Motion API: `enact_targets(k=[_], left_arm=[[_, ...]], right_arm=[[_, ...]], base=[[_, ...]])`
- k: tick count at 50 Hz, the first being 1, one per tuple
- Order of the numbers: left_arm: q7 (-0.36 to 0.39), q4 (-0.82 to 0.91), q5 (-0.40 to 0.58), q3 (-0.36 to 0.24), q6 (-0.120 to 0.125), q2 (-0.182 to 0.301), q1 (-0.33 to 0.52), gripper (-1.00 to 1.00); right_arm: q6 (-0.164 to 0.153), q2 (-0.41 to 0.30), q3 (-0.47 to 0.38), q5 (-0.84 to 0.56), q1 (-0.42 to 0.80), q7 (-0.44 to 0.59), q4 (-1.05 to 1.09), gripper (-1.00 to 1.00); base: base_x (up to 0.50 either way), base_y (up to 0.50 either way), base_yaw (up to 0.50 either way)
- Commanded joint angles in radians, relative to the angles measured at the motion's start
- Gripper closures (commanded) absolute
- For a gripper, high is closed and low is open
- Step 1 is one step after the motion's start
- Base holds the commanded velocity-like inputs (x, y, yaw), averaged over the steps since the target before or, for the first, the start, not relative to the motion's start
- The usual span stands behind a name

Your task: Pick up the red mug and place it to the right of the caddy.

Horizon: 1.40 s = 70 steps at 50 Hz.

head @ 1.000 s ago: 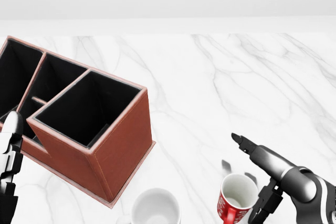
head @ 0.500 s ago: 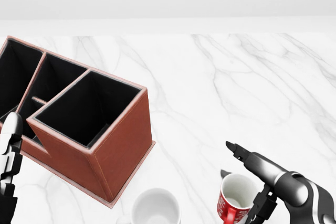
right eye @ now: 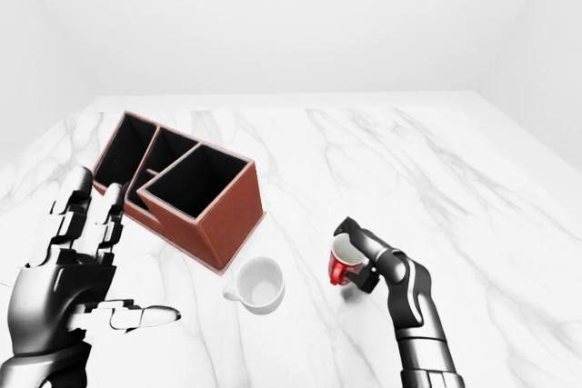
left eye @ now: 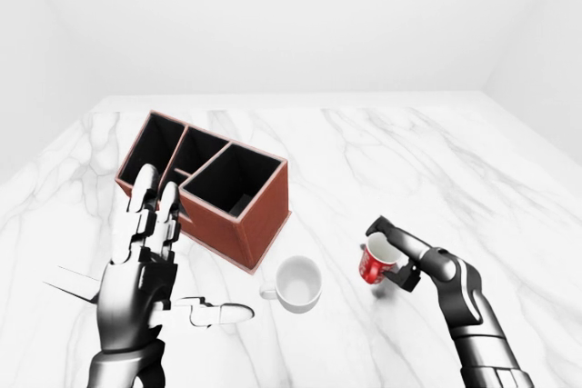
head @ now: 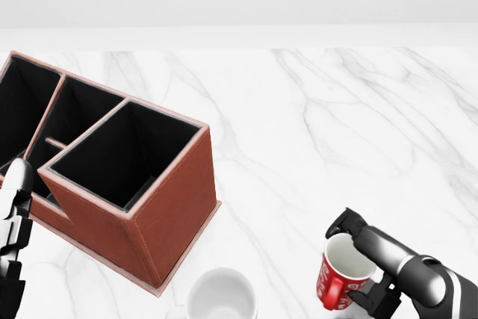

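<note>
The red mug [head: 340, 274] has a white inside and is tilted, held low right in the head view. My right hand [head: 367, 263] is shut round it, fingers over the rim and under the body; in the left-eye view [left eye: 396, 258] the mug [left eye: 374, 261] sits slightly off the marble. The brown caddy [head: 131, 184] with black compartments stands to the left of the mug. My left hand [left eye: 150, 265] is open, fingers spread, raised at lower left, apart from the caddy.
A white mug [left eye: 297, 283] stands on the marble table [left eye: 364, 161] between the caddy and the red mug. A white wall runs along the table's top edge in the views.
My right hand has closed round the red mug and lifted and tilted it. The left hand and caddy have not moved.
</note>
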<state>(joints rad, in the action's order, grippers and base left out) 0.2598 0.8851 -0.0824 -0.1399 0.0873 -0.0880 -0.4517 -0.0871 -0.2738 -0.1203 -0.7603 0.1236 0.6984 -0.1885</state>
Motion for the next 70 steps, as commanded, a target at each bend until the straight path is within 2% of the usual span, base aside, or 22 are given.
enact_targets(k=[1,19,26,34,52,70], left_arm=[[-0.005,-0.003,0.005,0.012,0.000,0.004,-0.006,-1.00],[-0.007,0.002,0.000,0.012,0.000,0.006,-0.002,-1.00],[-0.002,0.025,-0.009,0.004,0.000,0.003,-0.011,-1.00],[0.008,0.045,-0.013,-0.003,0.000,-0.005,-0.020,-1.00],[0.032,0.072,-0.023,-0.023,0.000,-0.023,-0.030,-1.00],[0.045,0.079,-0.034,-0.045,0.000,-0.031,-0.023,-1.00]], right_arm=[[0.000,-0.002,-0.021,-0.030,-0.015,0.000,0.047,1.00],[0.000,-0.014,-0.040,-0.072,0.089,0.000,0.287,1.00],[0.000,0.001,-0.020,-0.083,0.113,0.000,0.339,1.00],[0.000,0.033,0.022,-0.112,0.173,0.000,0.344,1.00],[0.000,0.133,0.140,-0.164,0.210,0.000,0.260,1.00],[0.000,0.183,0.181,-0.171,0.223,0.000,0.144,1.00]], base=[[0.00,0.00,0.00],[0.00,0.00,0.00],[0.00,0.00,0.00],[0.00,0.00,0.00],[0.00,0.00,0.00],[0.00,0.00,0.00]])
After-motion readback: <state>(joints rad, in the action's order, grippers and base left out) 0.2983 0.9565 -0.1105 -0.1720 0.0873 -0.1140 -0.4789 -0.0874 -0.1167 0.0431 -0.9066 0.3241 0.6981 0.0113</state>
